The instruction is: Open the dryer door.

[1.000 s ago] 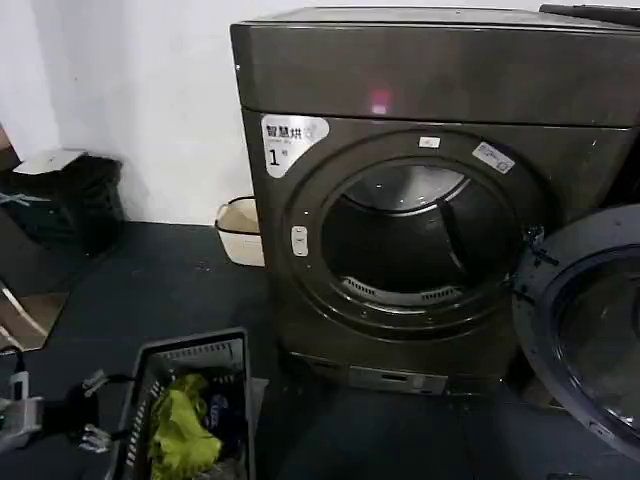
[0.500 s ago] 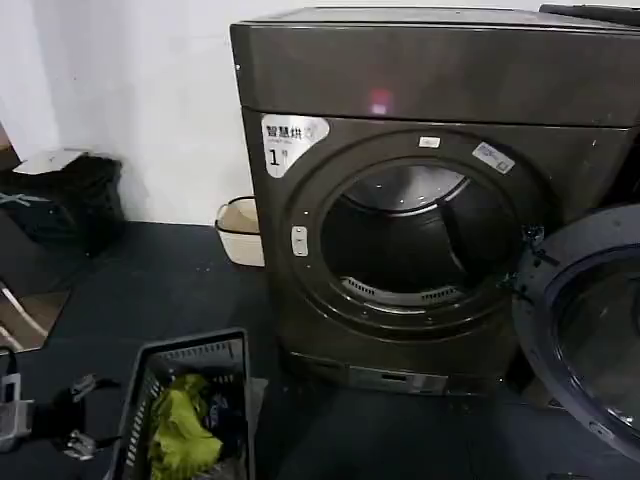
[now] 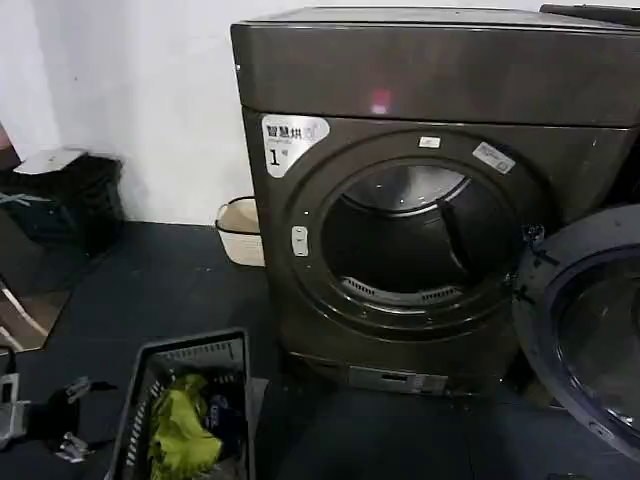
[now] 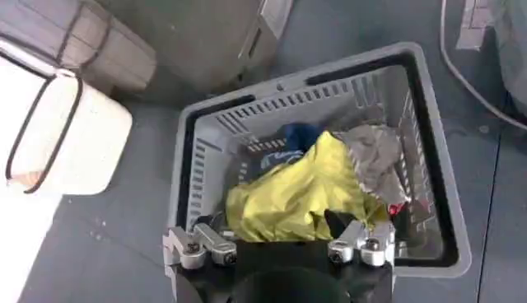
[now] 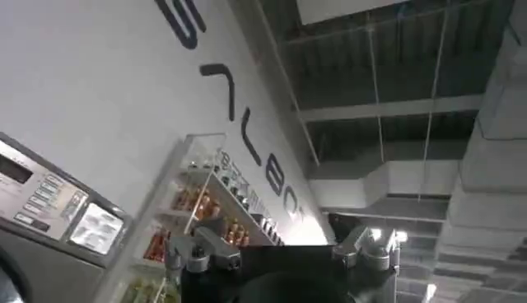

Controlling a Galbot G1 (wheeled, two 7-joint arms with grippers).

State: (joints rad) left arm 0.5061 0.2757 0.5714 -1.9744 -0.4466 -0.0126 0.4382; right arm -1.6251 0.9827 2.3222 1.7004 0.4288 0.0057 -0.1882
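The dryer door (image 3: 588,330) stands swung fully out on its hinge at the right side of the dryer (image 3: 430,190), its rim pale and its tinted glass centre dark, the lower part cut by the view's edge. The round drum opening (image 3: 415,240) beside it is exposed, with a grey inner wall and a dark lifter rib visible inside. Judged from this, the opening step looks complete.

Risks, as judgement: the door hangs free and well out from the dryer's front, so an arm sweeping across that side could knock it back toward the opening or strain the hinge. The laundry basket (image 3: 190,405), on the floor in front of the dryer and to its left, holds a yellow-green cloth (image 4: 292,193); a low pass of the nearer arm could snag the cloth or shove the basket.

The left gripper (image 4: 280,244) hovers over the basket's near rim, well apart from the dryer, its jaws spread wide and holding nothing. The right gripper (image 5: 280,249) points up and away toward a wall and ceiling, its jaws likewise wide and empty. A cream bin (image 3: 238,230) stands against the wall just left of the dryer.
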